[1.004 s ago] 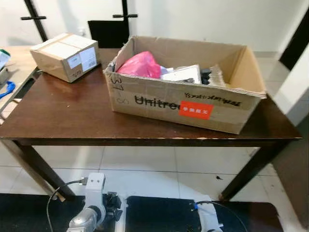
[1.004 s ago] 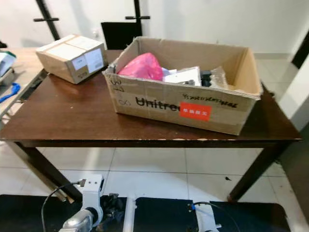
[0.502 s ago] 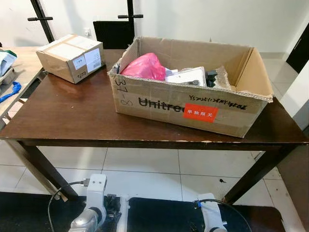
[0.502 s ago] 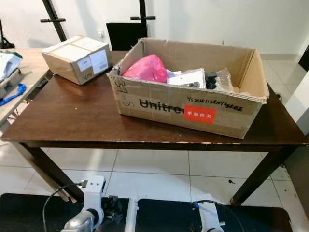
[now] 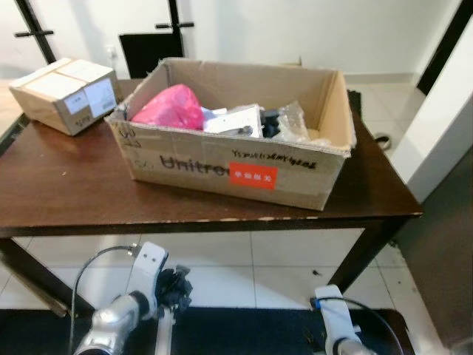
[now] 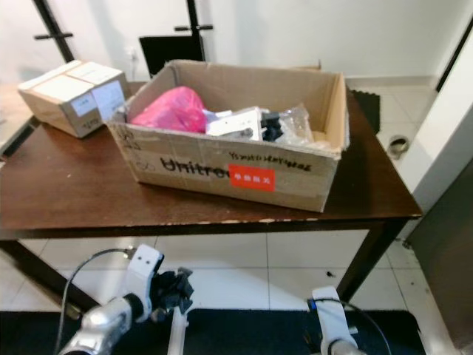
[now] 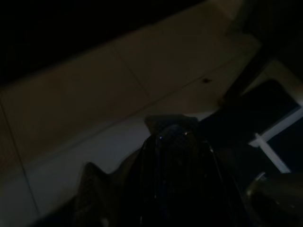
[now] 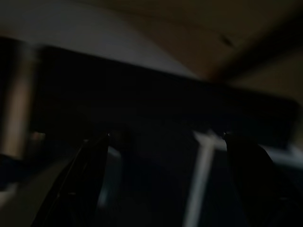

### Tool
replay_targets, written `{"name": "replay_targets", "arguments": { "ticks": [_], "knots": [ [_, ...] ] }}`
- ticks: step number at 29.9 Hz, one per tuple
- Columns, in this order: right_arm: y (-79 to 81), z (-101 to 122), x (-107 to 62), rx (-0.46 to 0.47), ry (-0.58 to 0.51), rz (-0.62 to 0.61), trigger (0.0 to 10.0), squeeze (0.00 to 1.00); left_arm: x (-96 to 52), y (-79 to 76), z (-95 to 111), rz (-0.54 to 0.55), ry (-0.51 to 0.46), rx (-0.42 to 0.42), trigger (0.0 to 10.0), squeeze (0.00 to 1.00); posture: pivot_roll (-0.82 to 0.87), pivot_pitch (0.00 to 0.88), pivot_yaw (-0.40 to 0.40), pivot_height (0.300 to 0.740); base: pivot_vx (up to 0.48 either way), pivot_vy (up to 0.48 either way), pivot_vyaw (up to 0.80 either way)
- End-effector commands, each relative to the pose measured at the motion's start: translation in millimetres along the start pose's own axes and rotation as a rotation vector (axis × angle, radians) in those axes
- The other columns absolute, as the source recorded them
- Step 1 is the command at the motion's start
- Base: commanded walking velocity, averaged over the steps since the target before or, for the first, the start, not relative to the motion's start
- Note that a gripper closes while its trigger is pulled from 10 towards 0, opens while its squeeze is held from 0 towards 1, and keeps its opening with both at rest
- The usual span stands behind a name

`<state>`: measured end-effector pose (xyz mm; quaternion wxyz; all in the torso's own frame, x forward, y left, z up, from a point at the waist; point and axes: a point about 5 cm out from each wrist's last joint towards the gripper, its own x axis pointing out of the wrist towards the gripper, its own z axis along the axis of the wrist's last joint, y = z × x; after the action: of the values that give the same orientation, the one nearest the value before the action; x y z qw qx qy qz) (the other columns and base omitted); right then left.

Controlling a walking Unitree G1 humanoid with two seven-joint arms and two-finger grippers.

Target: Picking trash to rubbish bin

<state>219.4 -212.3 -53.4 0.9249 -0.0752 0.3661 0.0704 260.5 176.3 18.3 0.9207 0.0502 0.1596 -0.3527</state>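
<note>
An open cardboard box (image 5: pixel 222 166) with a red label stands on a dark wooden table (image 5: pixel 66 200). Inside lie a pink plastic bag (image 5: pixel 168 108), a white flat pack (image 5: pixel 235 120), black bits and crumpled clear plastic (image 5: pixel 294 122). My left gripper (image 5: pixel 176 287) hangs low in front of the table, over the tiled floor, its fingers (image 7: pixel 177 156) shut on a crumpled black thing. Low at the bottom right hangs my right arm (image 5: pixel 336 333); in the dark right wrist view, my right gripper (image 8: pixel 166 138) is open and holds nothing.
A small sealed carton (image 5: pixel 63 95) sits on the table's far left. A black chair back (image 5: pixel 151 52) stands behind the table. A white wall corner (image 5: pixel 443 126) and a dark panel (image 5: pixel 443 251) close in on the right. A black mat (image 5: pixel 244 333) lies at my feet.
The whole view has swung to the right, so the box and table sit further left in the picture. Nothing on the table has moved. Both arms still hang low.
</note>
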Motion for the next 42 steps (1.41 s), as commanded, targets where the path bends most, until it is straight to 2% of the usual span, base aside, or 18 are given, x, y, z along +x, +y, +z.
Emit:
{"name": "replay_targets", "arguments": {
  "ticks": [1, 2, 5, 7, 9, 10, 13, 17, 22, 24, 25, 26, 32, 34, 35, 37, 39, 42],
  "knots": [
    [1.6, 11.3, 0.9, -0.005, -0.057, 0.088, 10.0, 0.0, -7.5, -3.4, 4.8, -0.108, 0.006, 0.052, 10.0, 0.0, -0.07, 0.121, 0.045, 0.74, 0.0, 0.0, 0.0],
    [0.7, 22.8, 0.3, -0.051, -0.092, 0.202, 10.0, 0.0, -12.7, -4.7, 18.3, -0.208, 0.002, 0.118, 10.0, 0.0, -0.07, 0.121, 0.045, 0.74, 0.0, 0.0, 0.0],
    [-3.6, 38.4, -3.4, -0.146, -0.123, 0.349, 10.0, 0.0, -18.8, -4.4, 42.4, -0.327, 0.007, 0.147, 10.0, 0.0, -0.07, 0.122, 0.052, 0.74, 0.0, 0.0, 0.0],
    [-11.4, 61.1, -12.3, -0.205, -0.171, 0.522, 10.0, 0.0, -25.5, -9.8, 81.5, -0.473, -0.036, 0.127, 10.0, 0.0, -0.07, 0.12, 0.055, 0.74, 0.0, 0.0, 0.0],
    [-13.3, 66.7, -15.0, -0.211, -0.182, 0.558, 10.0, 0.0, -26.6, -11.4, 91.4, -0.501, -0.055, 0.113, 10.0, 0.0, -0.07, 0.12, 0.055, 0.74, 0.0, 0.0, 0.0],
    [-19.4, 85.4, -24.8, -0.248, -0.223, 0.648, 10.0, 0.0, -28.8, -15.5, 120.8, -0.574, -0.116, 0.091, 10.0, 0.0, -0.07, 0.117, 0.052, 0.74, 0.0, 0.0, 0.0],
    [-21.1, 91.1, -28.5, -0.263, -0.237, 0.679, 10.0, 0.0, -30.7, -17.6, 129.4, -0.6, -0.13, 0.089, 10.0, 0.0, -0.07, 0.117, 0.052, 0.74, 0.0, 0.0, 0.0],
    [-40.9, 152.9, -54.9, -0.274, -0.411, 0.754, 10.0, 0.0, -31.8, -22.9, 207.4, -0.766, -0.432, -0.008, 10.0, 0.0, -0.07, 0.113, 0.052, 0.74, 0.0, 0.0, 0.0],
    [-46.6, 181.0, -71.8, -0.295, -0.512, 0.773, 10.0, 0.0, -37.8, -18.0, 245.1, -0.796, -0.566, 0.001, 10.0, 0.0, -0.07, 0.109, 0.054, 0.74, 0.0, 0.0, 0.0],
    [-48.9, 201.4, -83.5, -0.304, -0.588, 0.773, 10.0, 0.0, -42.7, -9.9, 279.0, -0.769, -0.695, 0.033, 10.0, 0.0, -0.07, 0.107, 0.056, 0.74, 0.0, 0.0, 0.0],
    [-48.9, 201.4, -83.5, -0.304, -0.588, 0.773, 10.0, 0.0, -42.7, -9.9, 279.0, -0.769, -0.695, 0.033, 10.0, 0.0, -0.07, 0.107, 0.056, 0.74, 0.0, 0.0, 0.0],
    [-49.2, 222.6, -94.9, -0.314, -0.68, 0.764, 10.0, 0.0, -47.6, -1.6, 312.1, -0.727, -0.82, 0.066, 10.0, 0.0, -0.07, 0.105, 0.057, 0.74, 0.0, 0.0, 0.0],
    [-45.9, 269.2, -122.3, -0.32, -0.901, 0.727, 10.0, 0.0, -39.5, 15.1, 348.7, -0.523, -0.889, 0.162, 10.0, 0.0, -0.07, 0.101, 0.061, 0.74, 0.0, 0.0, 0.0],
    [-44.5, 286.6, -131.8, -0.327, -0.969, 0.705, 10.0, 0.0, -24.2, 30.9, 361.5, -0.301, -0.851, 0.197, 10.0, 0.0, -0.07, 0.097, 0.055, 0.74, 0.0, 0.0, 0.0],
    [-44.5, 286.6, -131.8, -0.327, -0.969, 0.705, 10.0, 0.0, -24.2, 30.9, 361.5, -0.301, -0.851, 0.197, 10.0, 0.0, -0.07, 0.097, 0.055, 0.74, 0.0, 0.0, 0.0],
    [-42.3, 298.4, -135.5, -0.35, -0.988, 0.656, 10.0, 0.0, -5.4, 41.7, 366.9, -0.109, -0.748, 0.261, 10.0, 0.0, -0.06, 0.094, 0.049, 0.74, 0.0, 0.0, 0.0],
    [-41.3, 301.6, -135.9, -0.359, -0.991, 0.638, 10.0, 0.0, 0.3, 43.6, 367.1, -0.058, -0.709, 0.305, 10.0, 0.0, -0.06, 0.094, 0.049, 0.74, 0.0, 0.0, 0.0],
    [-32.7, 320.4, -135.8, -0.404, -1.01, 0.525, 10.0, 0.0, 23.6, 45.2, 367.7, 0.0, -0.651, 0.256, 10.0, 0.0, -0.07, 0.095, 0.059, 0.74, 0.0, 0.0, 0.0]
  ]
}}
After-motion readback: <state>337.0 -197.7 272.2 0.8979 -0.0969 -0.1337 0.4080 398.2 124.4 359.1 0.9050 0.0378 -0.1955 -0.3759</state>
